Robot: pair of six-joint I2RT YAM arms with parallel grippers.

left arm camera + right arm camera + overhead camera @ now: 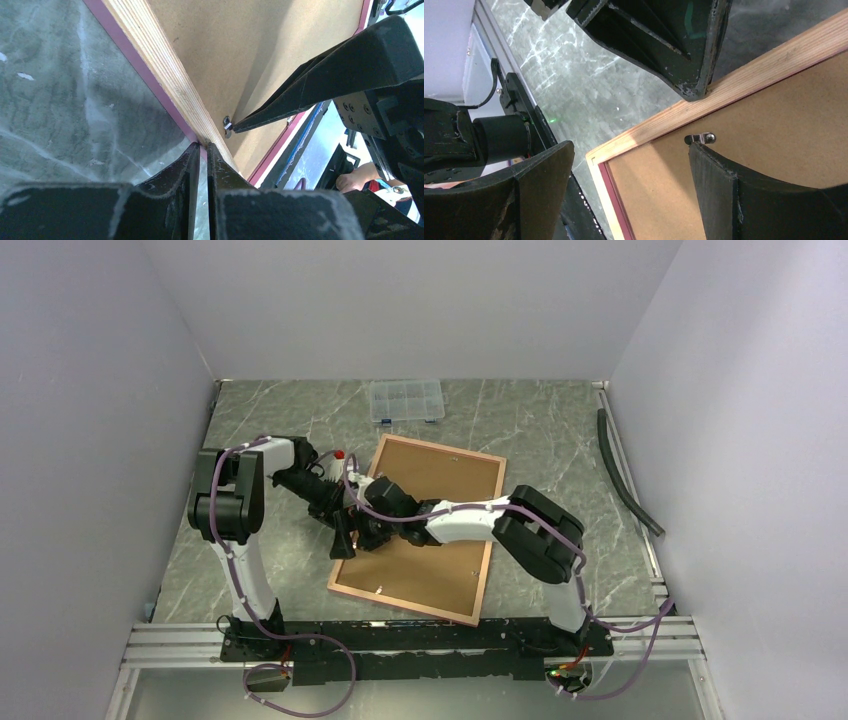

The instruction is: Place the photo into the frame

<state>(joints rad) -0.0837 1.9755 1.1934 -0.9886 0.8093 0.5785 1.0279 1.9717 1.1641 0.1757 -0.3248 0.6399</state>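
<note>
We log: left pincer (202, 150) nearly clenched, empty, tips on frame (165, 75) rim; right pincer (631, 150) released, one fingertip (706, 160) at clip (702, 137).

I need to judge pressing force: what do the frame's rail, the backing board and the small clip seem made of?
The frame's rail looks like bare pale wood, its striped grain showing. The backing board looks like matte brown fibreboard, uniform and grainless. The clip glints silver, probably metal.
</note>
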